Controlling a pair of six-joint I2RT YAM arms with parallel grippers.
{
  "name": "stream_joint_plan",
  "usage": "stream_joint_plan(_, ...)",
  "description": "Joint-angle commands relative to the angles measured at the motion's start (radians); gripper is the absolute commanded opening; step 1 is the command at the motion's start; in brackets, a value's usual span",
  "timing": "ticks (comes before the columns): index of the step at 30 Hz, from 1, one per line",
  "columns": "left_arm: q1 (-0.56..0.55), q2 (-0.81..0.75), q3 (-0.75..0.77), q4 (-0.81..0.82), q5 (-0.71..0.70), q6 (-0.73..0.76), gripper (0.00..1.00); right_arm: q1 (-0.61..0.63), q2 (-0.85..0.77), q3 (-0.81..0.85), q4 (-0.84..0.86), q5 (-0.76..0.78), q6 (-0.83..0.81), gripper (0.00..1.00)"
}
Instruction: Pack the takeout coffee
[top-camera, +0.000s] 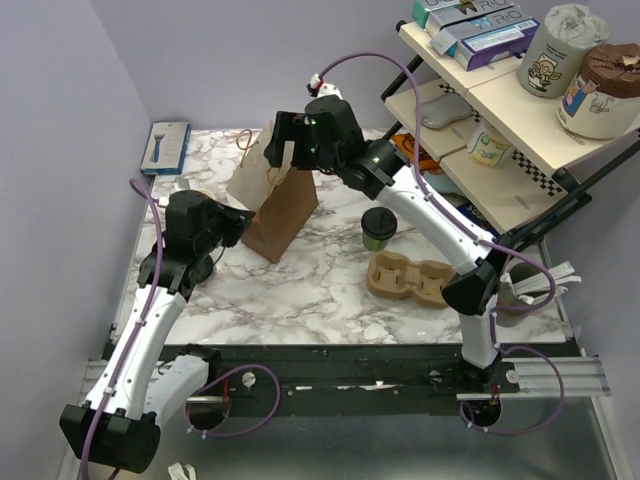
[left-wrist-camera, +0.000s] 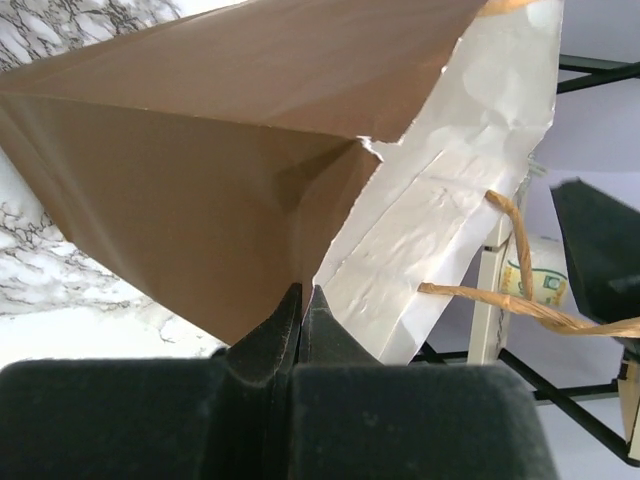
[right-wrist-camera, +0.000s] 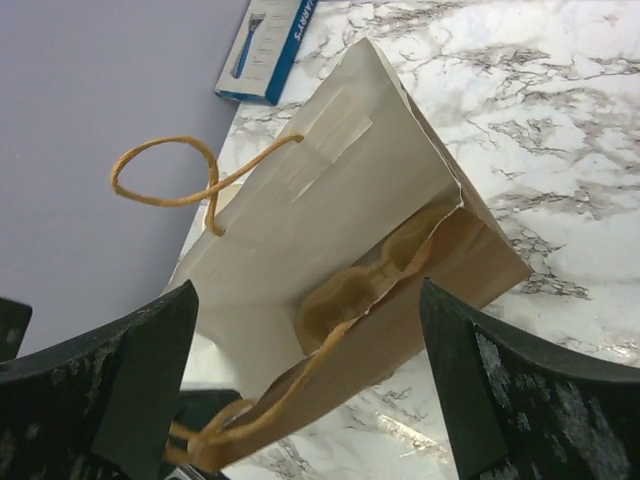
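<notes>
When seen from above, shows the takeout coffee (top-camera: 379, 228) standing straight up on the tabletop (top-camera: 300, 290), black lid on top, long way running up and down, just beside the cup tray (top-camera: 408, 280) and near the brown paper bag (top-camera: 285, 210), not yet packed. From the left wrist, shows the left tool (left-wrist-camera: 300, 300) shut tight on the bag's brown edge, so could rip the paper or tip the bag with a hard pull. From the right wrist, shows the right tool (right-wrist-camera: 308, 300) spread wide above the open bag, holding nothing, and could spill the coffee if grabbed crooked.
</notes>
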Motion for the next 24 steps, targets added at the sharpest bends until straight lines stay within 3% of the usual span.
stream_joint_plan(1,-0.057,-0.016,0.016,0.042,-0.118,-0.027,0.00,0.006,0.047,0.102,-0.169,0.013,0.050,1.00)
stream_joint_plan(6,-0.104,-0.030,0.022,0.028,-0.211,-0.033,0.00,0.006,0.010,-0.024,-0.186,0.127,0.090,1.00)
stream_joint_plan(10,-0.119,-0.030,0.011,0.054,-0.196,-0.033,0.00,0.005,0.059,0.020,-0.203,0.067,0.102,0.97)
stream_joint_plan(13,-0.130,-0.024,0.010,0.062,-0.204,-0.031,0.00,0.005,0.094,0.043,-0.214,0.107,0.139,0.92)
stream_joint_plan(22,-0.156,-0.045,0.002,0.056,-0.250,-0.017,0.00,0.002,0.114,0.029,-0.185,0.096,0.177,0.60)
stream_joint_plan(24,-0.160,-0.053,0.001,0.053,-0.257,-0.007,0.00,0.000,0.113,0.022,-0.185,0.099,0.179,0.48)
